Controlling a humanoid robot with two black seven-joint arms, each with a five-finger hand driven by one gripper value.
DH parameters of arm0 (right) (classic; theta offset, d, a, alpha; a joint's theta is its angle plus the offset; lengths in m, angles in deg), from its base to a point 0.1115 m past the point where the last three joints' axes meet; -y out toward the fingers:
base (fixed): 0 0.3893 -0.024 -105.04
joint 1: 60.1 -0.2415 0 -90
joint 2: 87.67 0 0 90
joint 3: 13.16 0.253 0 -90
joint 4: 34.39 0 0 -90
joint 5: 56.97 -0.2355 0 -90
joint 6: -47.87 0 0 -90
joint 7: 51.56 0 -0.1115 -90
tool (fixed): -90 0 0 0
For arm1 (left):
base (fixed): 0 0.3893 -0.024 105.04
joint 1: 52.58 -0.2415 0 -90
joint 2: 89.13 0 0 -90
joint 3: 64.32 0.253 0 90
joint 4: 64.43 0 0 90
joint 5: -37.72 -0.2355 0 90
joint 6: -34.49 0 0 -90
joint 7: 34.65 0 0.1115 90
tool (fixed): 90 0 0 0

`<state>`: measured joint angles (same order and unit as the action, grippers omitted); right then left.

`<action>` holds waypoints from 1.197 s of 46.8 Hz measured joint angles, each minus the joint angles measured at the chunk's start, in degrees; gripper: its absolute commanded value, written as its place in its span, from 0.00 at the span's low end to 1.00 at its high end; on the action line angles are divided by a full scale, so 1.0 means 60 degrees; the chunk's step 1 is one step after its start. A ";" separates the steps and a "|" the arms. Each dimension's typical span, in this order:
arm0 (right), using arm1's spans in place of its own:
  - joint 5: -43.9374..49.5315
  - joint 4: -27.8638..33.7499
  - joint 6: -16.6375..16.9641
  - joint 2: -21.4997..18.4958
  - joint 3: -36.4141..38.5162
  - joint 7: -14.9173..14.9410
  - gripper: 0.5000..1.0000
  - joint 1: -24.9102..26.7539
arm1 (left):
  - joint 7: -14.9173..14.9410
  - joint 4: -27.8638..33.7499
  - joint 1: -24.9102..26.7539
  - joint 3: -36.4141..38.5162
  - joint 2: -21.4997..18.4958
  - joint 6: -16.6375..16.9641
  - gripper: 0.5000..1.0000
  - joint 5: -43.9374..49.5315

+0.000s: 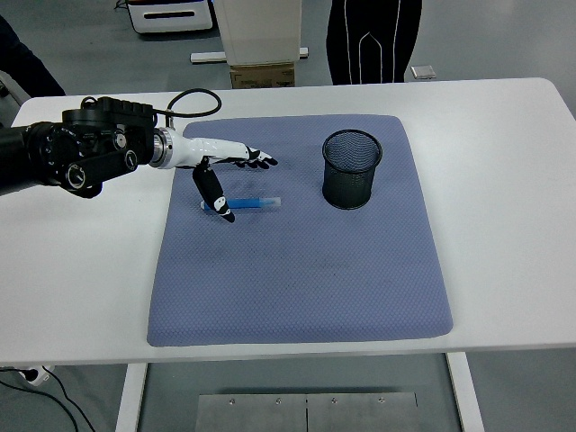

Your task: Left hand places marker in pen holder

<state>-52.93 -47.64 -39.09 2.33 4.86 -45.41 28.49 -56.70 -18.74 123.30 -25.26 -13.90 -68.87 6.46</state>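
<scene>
A: Reaching is nearly done, I'd say. The left hand (225, 171) hangs over the marker (245, 204), fingers (256, 160) spread and pointing right, thumb (216, 196) angled down across the marker's left end. It holds nothing yet.

B: Where exactly is the marker?

A: Lying flat on the blue mat (297, 270), in its upper left part, well apart from the holder (352, 168), which stands upright further right on the same mat.

B: And how does it lie?

A: Long axis runs left to right, nearly parallel to the table's near edge. The right end looks paler, maybe the cap, but I cannot tell which end is the tip.

B: So how should the grasp go?

A: My judgement: lower the hand so the fingers come down behind the marker and the thumb in front, pinching across the short axis near the middle. Too near the left end and it may swing. It then has to be turned upright before it goes into the holder's open mouth.
</scene>
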 measured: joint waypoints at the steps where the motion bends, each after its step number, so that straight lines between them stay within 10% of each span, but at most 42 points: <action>1: 0.0000 0.0001 0.0001 0.0000 0.0001 0.0000 1.00 0.0001 | 0.0000 0.0002 0.0000 0.0001 0.0002 0.0000 1.00 0.0000; 31: 0.0000 -0.0001 0.0000 0.0000 0.0000 0.0000 1.00 0.0000 | 0.0041 -0.0004 -0.0030 0.0010 0.0301 -0.0264 1.00 -0.1196; 56: 0.0000 -0.0004 -0.0003 -0.0001 0.0001 0.0000 1.00 0.0001 | 0.0468 -0.0015 -0.0045 0.0008 0.0540 -0.0256 0.56 -0.1213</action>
<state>-52.93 -47.66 -39.10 2.33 4.86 -45.41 28.50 -53.90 -18.83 123.03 -25.21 -10.66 -70.41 -0.82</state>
